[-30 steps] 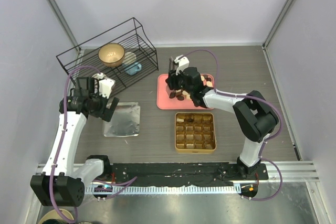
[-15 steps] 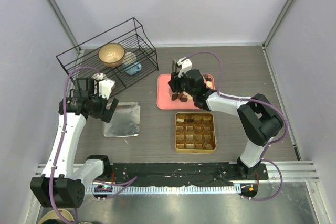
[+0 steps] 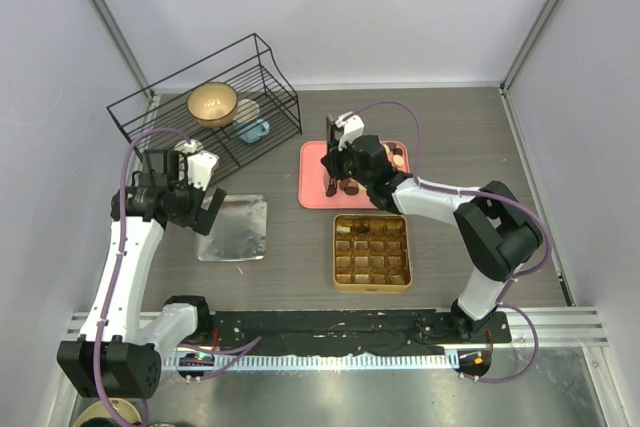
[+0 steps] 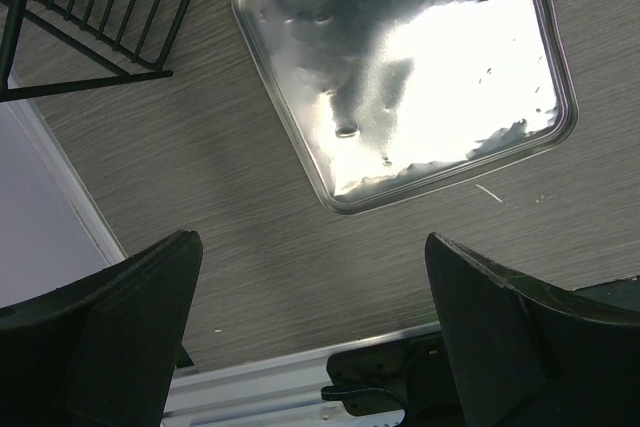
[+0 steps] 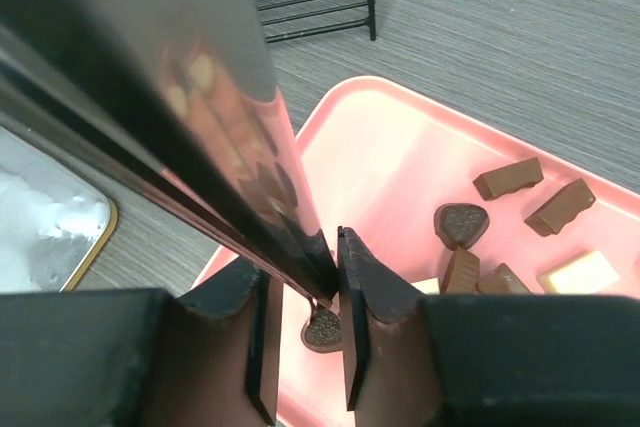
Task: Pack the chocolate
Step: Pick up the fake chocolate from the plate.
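Note:
Several small pieces of chocolate [image 5: 508,177] lie on the pink tray [image 5: 390,177], most of them dark or mid brown and a few cream [image 5: 578,272]. My right gripper [image 5: 300,257] is shut on shiny metal tongs [image 5: 200,127], which are squeezed nearly together. The tong tips sit at a heart-shaped chocolate [image 5: 322,329] near the tray's left edge. From above, the right gripper [image 3: 345,172] is over the pink tray [image 3: 315,185], just behind the gold gridded tin [image 3: 371,251]. My left gripper [image 4: 310,247] is open and empty above bare table, near the silver lid [image 4: 410,67].
A black wire rack [image 3: 205,112] at the back left holds a gold bowl [image 3: 212,103] and a blue item [image 3: 255,130]. The silver lid [image 3: 233,227] lies left of the tin. Grey walls close in both sides.
The right gripper has shifted a little over the tray's left part and squeezed the tongs narrower. The left arm has not moved.

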`<state>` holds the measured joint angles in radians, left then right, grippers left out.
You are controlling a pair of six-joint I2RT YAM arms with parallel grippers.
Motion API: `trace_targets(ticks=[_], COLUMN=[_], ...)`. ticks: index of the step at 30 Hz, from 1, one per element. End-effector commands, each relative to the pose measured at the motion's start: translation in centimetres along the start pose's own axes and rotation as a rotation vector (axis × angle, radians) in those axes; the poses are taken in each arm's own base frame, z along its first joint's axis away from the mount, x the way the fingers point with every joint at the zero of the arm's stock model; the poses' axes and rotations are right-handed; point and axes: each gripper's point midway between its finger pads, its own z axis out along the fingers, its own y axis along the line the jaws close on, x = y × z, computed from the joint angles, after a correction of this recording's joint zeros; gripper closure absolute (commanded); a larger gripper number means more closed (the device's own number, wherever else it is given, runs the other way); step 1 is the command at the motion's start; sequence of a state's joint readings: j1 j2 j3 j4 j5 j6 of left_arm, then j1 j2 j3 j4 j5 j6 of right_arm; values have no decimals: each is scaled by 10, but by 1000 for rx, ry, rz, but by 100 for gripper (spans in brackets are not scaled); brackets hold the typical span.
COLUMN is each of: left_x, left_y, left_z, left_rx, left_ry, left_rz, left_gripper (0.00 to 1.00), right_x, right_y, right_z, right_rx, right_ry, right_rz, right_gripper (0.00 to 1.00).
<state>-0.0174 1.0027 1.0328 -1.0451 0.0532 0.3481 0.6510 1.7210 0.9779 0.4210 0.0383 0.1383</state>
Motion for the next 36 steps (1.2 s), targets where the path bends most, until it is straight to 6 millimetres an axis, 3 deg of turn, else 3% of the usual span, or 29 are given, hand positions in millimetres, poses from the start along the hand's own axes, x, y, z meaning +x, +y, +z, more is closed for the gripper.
trace_targets(ticks=[1, 6, 14, 18, 23, 29, 30, 33, 36], left_x=[-11, -11, -10, -9, -8, -8, -8, -8, -9], left_y=[3, 3, 4, 4, 5, 7, 7, 6, 4], left_z=[-11, -11, -10, -12, -13, -15, -14, -14, -15], left_rx=[-14, -16, -17, -24, -31, -40, -39, -35, -28], left_ry=[-53, -58, -52, -56, -53, -54, -56, -58, -61], left_rz=[11, 11, 13, 16, 20, 23, 23, 22, 18], left_gripper=[0, 0, 0, 0, 0, 0, 0, 0, 0], right_x=[-37, -66, -67, -62, -70, -87, -98, -101, -87], right_y=[11, 17, 19, 20, 22, 21, 21, 19, 15], right_z=[-10, -21, -30, -31, -37, -65, -77, -99, -115], right_rx=[-23, -40, -52, -61, -66, -53, -53, -39, -10], right_ry=[-65, -126, -135, -134, -157, -175, -201, -195, -142], right_rz=[-19, -19, 2, 17, 30, 27, 24, 26, 32], right_gripper=[75, 76, 59, 63, 69, 73, 73, 73, 73])
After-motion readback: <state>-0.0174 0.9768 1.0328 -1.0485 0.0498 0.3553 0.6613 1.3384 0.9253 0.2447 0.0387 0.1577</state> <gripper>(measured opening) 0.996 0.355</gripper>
